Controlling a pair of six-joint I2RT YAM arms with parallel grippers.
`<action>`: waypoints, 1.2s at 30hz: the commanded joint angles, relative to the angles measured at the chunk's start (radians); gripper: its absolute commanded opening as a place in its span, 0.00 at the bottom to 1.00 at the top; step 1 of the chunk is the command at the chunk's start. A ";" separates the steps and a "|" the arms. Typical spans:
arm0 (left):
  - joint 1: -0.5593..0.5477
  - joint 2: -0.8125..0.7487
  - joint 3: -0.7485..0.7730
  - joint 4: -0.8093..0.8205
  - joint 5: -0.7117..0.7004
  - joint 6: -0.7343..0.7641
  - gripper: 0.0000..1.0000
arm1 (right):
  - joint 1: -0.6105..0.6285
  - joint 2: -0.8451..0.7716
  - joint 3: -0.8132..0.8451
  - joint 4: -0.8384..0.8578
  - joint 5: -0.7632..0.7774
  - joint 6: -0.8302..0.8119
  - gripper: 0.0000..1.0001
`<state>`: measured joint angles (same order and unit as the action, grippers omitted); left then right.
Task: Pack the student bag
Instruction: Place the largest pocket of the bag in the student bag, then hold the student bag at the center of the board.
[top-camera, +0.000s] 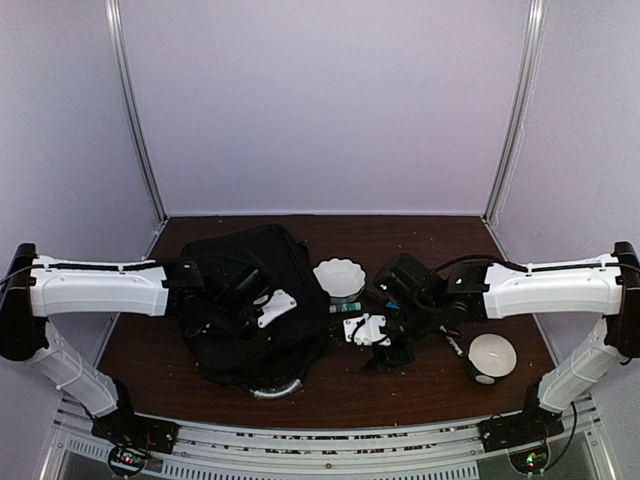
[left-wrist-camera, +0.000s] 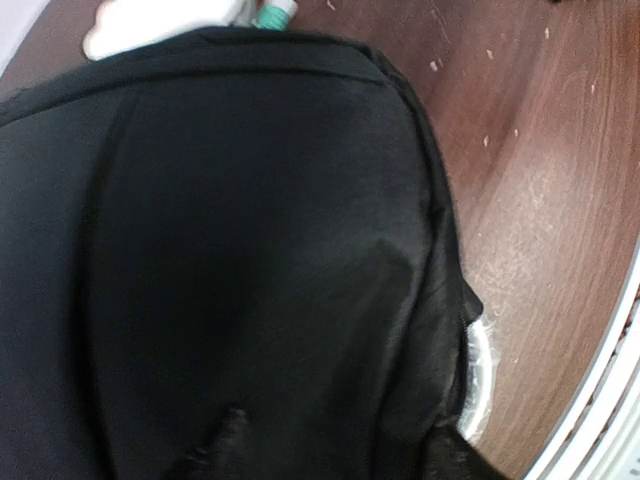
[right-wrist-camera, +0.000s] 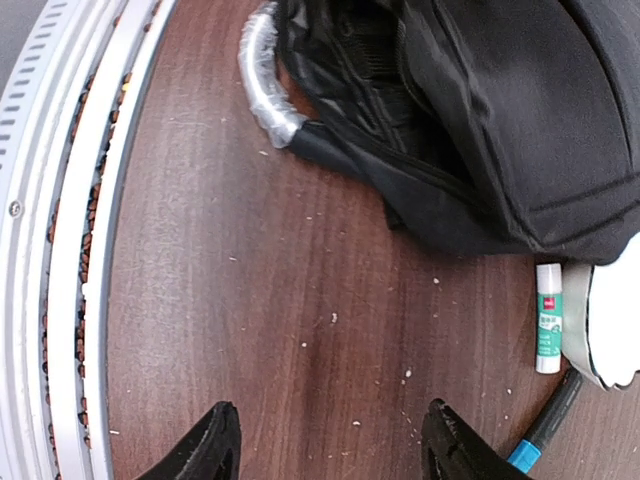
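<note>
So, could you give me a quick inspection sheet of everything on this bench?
Surface: brown wooden table, speckled with pale crumbs.
Job's things: black student bag left of centre, silvery handle toward the near edge.
Clutter: white scalloped bowl, glue stick, black-and-blue marker, white round object.
Grippers: left gripper open over the bag; right gripper open, empty.
Cables: black cable on right arm.
Surroundings: pale lilac walls, metal posts.

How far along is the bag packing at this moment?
Nothing looks packed yet: the white glue stick, blue-tipped black marker and white scalloped bowl lie on the brown wooden table beside the large black fabric backpack. In hand: nothing; the right gripper hangs open above bare table, while the left gripper sits over the backpack, grip unclear. Left: all the loading.
</note>
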<state>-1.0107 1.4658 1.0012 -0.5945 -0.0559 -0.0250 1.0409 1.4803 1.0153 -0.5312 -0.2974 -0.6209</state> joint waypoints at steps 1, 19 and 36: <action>0.009 -0.205 -0.044 0.047 -0.121 -0.082 0.63 | -0.008 0.013 0.066 -0.022 -0.003 0.029 0.62; -0.005 -0.748 -0.330 -0.224 -0.195 -0.684 0.64 | 0.192 0.337 0.517 -0.063 0.172 -0.058 0.65; -0.028 -0.708 -0.345 -0.326 -0.158 -0.843 0.62 | 0.249 0.668 0.780 0.043 0.285 -0.047 0.71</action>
<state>-1.0290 0.7815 0.6792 -0.9615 -0.2531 -0.8440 1.2850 2.0800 1.7161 -0.5419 -0.0887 -0.6823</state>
